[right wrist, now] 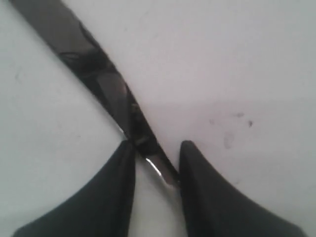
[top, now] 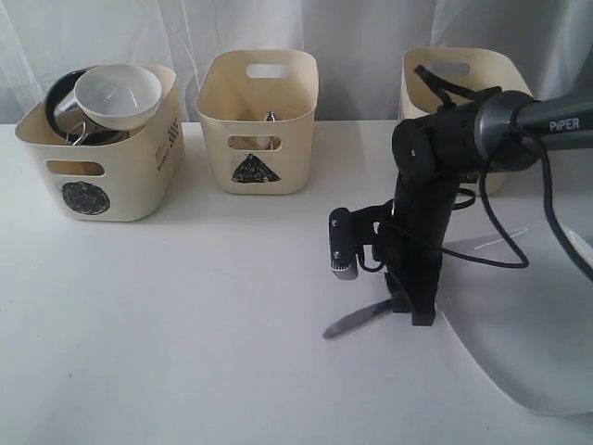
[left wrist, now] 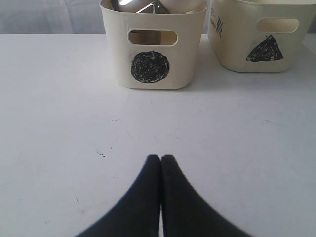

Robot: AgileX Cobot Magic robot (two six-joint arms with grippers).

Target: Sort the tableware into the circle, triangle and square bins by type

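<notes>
circle bin (top: 97, 167) left | triangle bin (top: 259, 130) middle | knife (top: 357, 320) in front (on table (top: 185, 324))

This looks like a robot test lab. A bare white worktop (top: 185, 324) stands before a plain white curtain (top: 111, 37). A black robot arm (top: 463, 130) lettered PIPER reaches in from the right. Cream bins along the far edge carry hand-drawn marks: the circle bin (top: 93, 185) left, the triangle bin (top: 255, 139) beside it.

The knife (right wrist: 101, 79) is mirror-glossy metal, the circle bin (top: 97, 176) matt cream plastic, the tabletop (top: 185, 315) smooth.
</notes>
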